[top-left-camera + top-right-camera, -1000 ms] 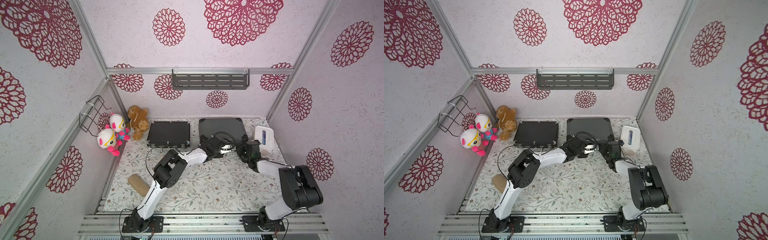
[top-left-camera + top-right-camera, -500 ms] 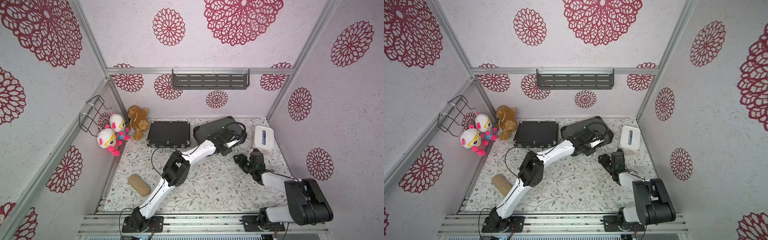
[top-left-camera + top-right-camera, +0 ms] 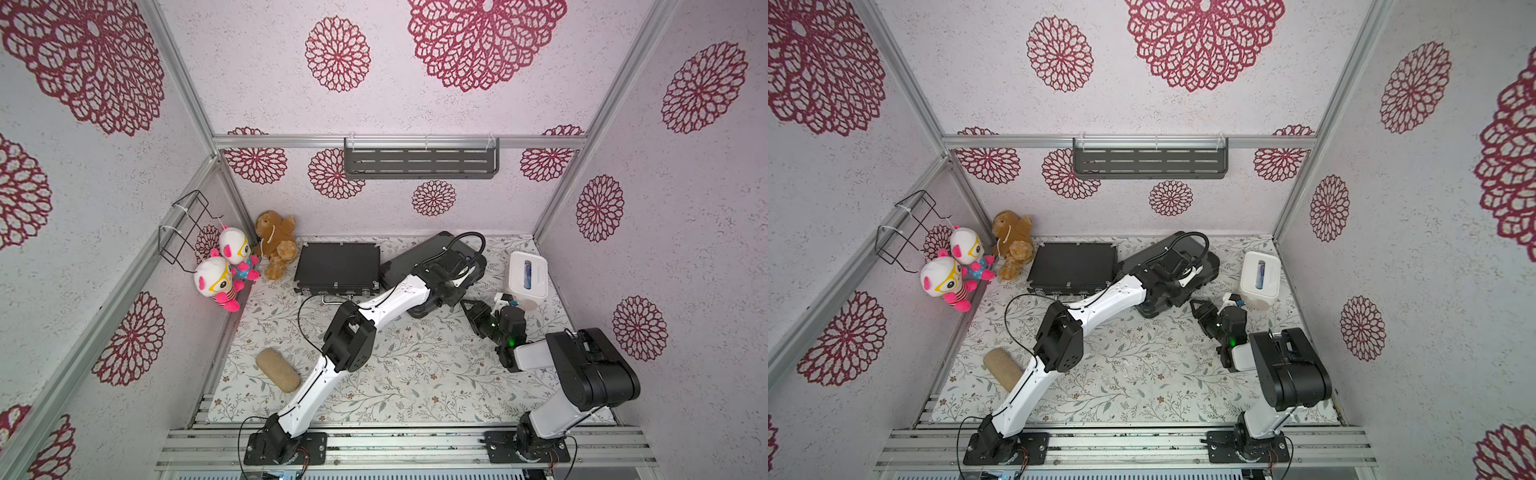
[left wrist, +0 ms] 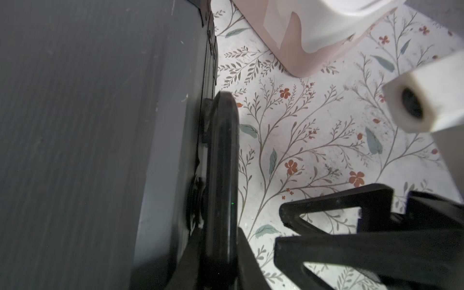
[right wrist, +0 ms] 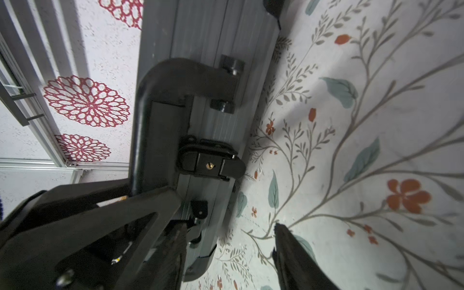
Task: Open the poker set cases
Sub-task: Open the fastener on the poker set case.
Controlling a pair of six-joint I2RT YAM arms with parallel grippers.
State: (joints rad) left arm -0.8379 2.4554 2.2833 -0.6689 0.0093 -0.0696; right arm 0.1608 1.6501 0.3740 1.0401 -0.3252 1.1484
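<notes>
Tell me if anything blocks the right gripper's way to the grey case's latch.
Nothing visible does. The latch on the grey case faces the open right gripper unobstructed; the left gripper, shut on the handle, sits beside that path.

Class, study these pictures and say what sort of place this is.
Likely a robot test booth: left arm and right arm bolted to a front rail, wallpapered panels in aluminium framing, plush toys as props.

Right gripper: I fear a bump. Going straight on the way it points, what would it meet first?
Probably the front of the grey case, near its black latch: the right gripper, open, points at it. The left gripper, shut on the handle, is close beside; depth unclear.
</notes>
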